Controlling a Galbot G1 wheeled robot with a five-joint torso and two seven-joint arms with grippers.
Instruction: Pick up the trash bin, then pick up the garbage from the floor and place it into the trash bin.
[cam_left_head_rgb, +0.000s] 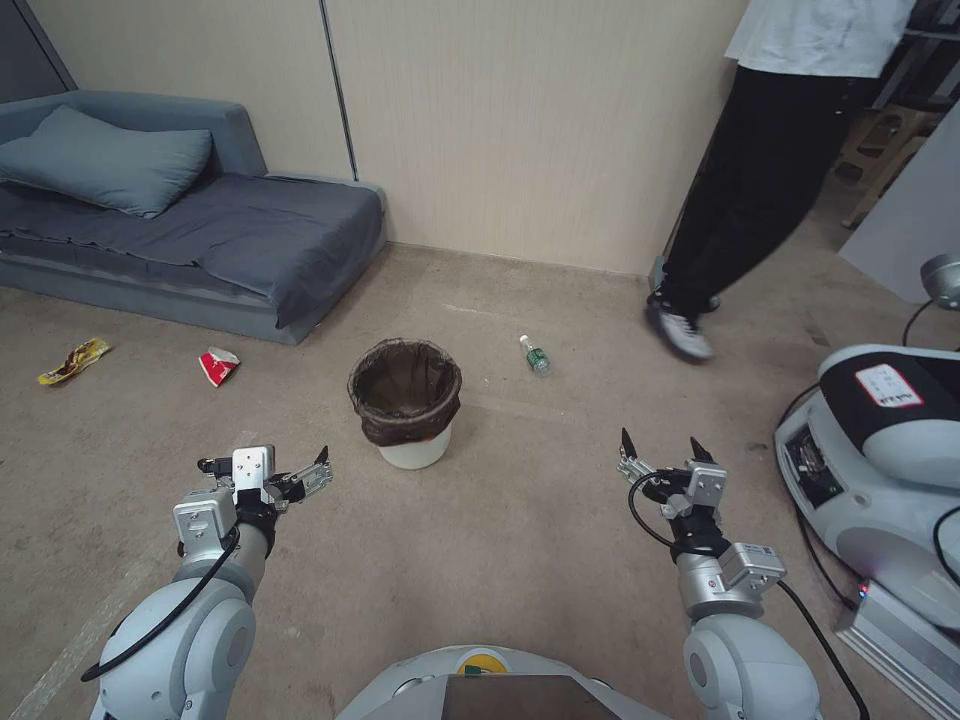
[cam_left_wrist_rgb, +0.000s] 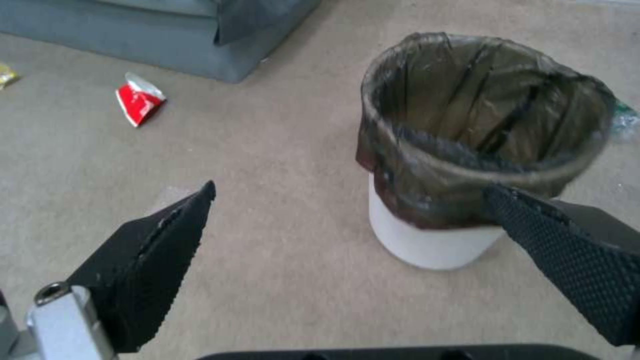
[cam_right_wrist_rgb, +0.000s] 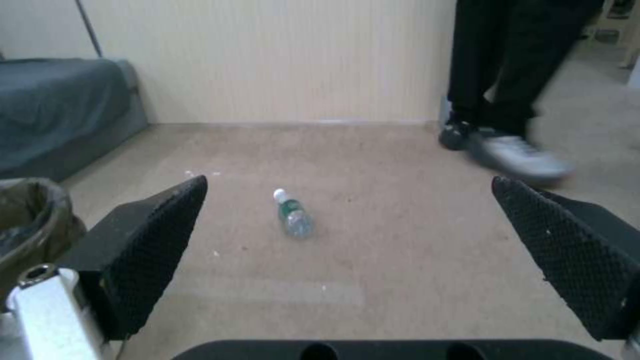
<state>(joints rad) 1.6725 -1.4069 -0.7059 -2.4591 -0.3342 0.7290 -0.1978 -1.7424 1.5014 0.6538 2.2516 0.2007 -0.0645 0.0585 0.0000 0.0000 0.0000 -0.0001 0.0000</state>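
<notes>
The trash bin (cam_left_head_rgb: 405, 404) stood upright on the carpeted floor (cam_left_head_rgb: 520, 540) at about twelve o'clock from the robot, well clear of the sofa (cam_left_head_rgb: 190, 235), so either arm could come at it unobstructed. It was a small round white plastic tub, smooth-walled, lined with a thin, glossy dark brown bag whose creased film was folded down over the rim; it looked empty inside.

The left end effector (cam_left_head_rgb: 265, 478) hovered above the floor at roughly ten o'clock, near the bin but apart from it, with its jaws spread wide and nothing between them. In the left wrist view, its black, finely ridged fingers (cam_left_wrist_rgb: 147, 260) framed the bin, which suggested it was lined up for taking hold of the rim. The right end effector (cam_left_head_rgb: 660, 455) hung at about two o'clock, likewise gaping and empty, its knurled pointed pads aimed toward the bottle (cam_left_head_rgb: 535, 355).

The garbage lay scattered and untouched. The small clear bottle with a green label and white cap rested on its side at one o'clock beyond the bin. A crumpled red-and-white wrapper (cam_left_head_rgb: 217, 365) sat at eleven o'clock near the sofa's corner, and a yellow-brown crinkled wrapper (cam_left_head_rgb: 72, 361) lay farther out toward ten o'clock. The carpet was short-piled, beige and scuffed.
</notes>
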